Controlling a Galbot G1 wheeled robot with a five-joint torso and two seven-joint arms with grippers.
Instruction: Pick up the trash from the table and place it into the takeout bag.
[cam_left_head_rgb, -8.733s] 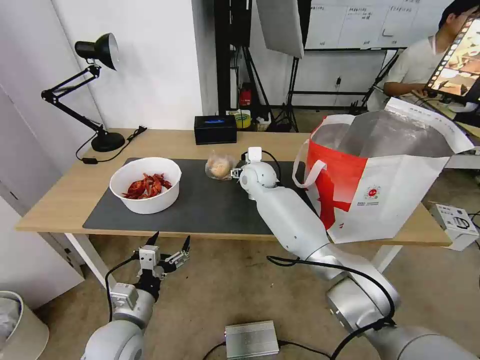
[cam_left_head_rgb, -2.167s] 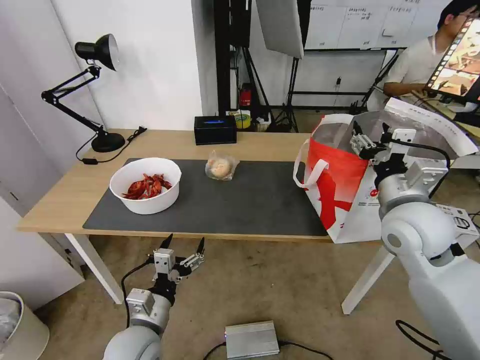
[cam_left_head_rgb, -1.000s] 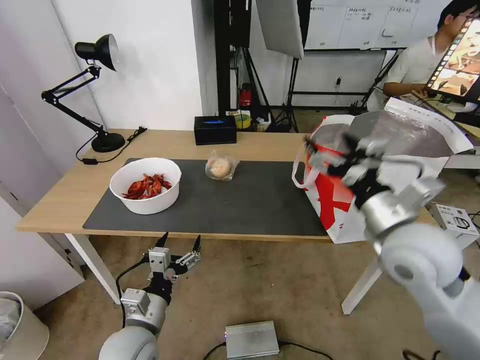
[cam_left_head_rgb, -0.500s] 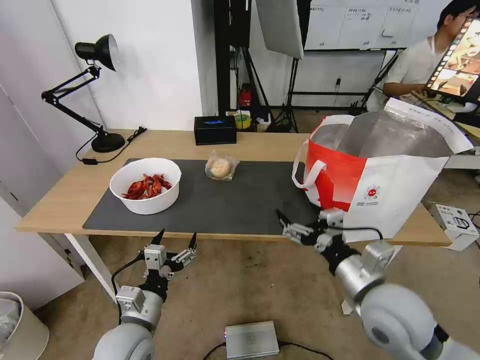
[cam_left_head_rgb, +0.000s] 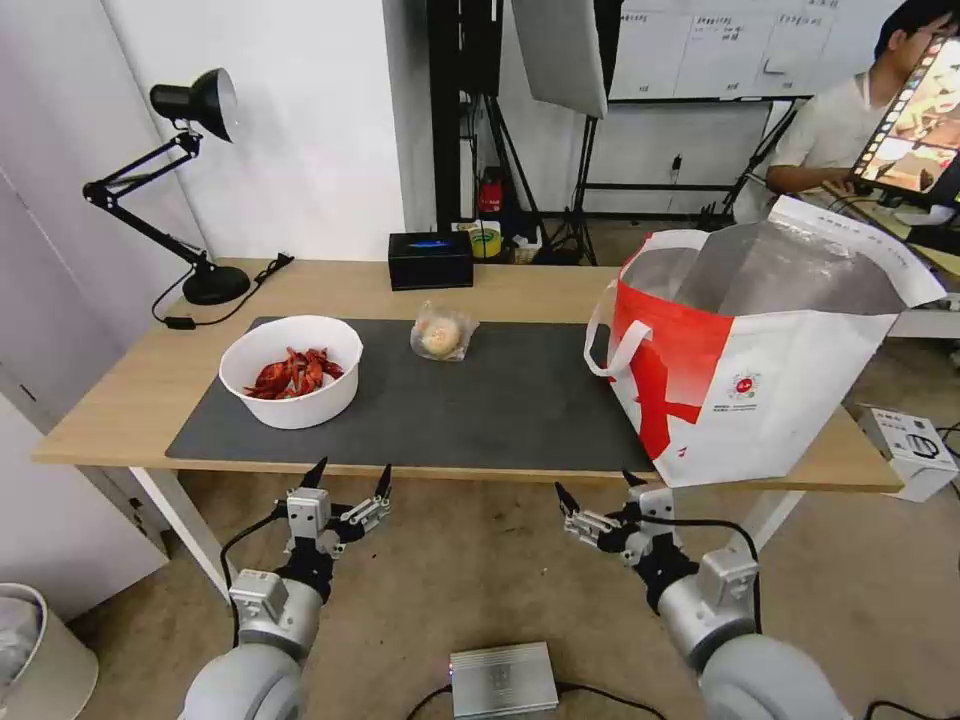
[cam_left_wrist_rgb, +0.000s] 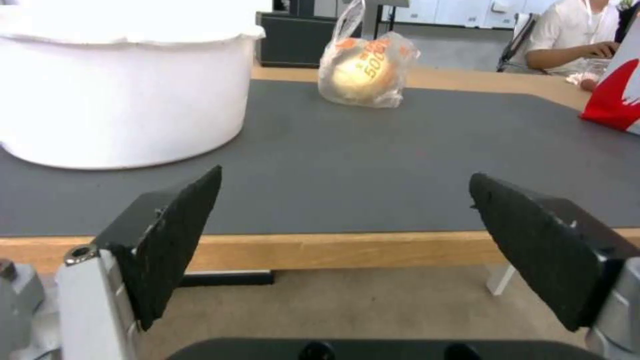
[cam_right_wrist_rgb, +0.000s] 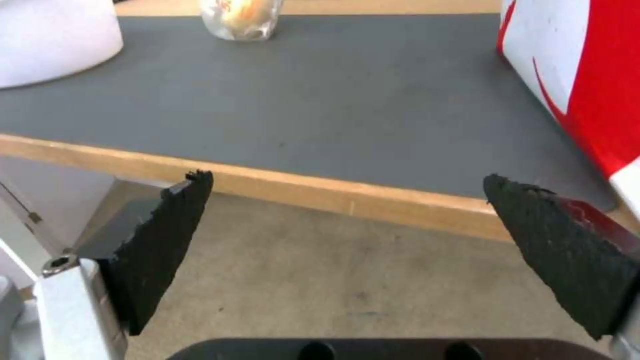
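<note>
In front of the table's (cam_left_head_rgb: 120, 420) edge, both grippers hover just above tabletop height. The left gripper (cam_left_head_rgb: 347, 483) sits in front of the bowl side, fingers spread wide and empty. The right gripper (cam_left_head_rgb: 598, 495) waits in front of the mat's (cam_left_head_rgb: 480, 410) near corner by the takeout bag (cam_left_head_rgb: 790, 400), jaws just as wide, nothing between them.

On the mat, the bagged bun (cam_left_head_rgb: 440, 335) rests alone near the far edge, a pale round roll in crinkled clear plastic with its knotted top poking up. The white bowl of red crayfish shells (cam_left_head_rgb: 291, 370) stands to its left, well apart from it. The bag gapes open on the right, foil lining showing.

For the bun, I'd say come in from above, pinch the loose plastic top rather than squashing the roll, then lift clear of the bag's rim before letting go.
</note>
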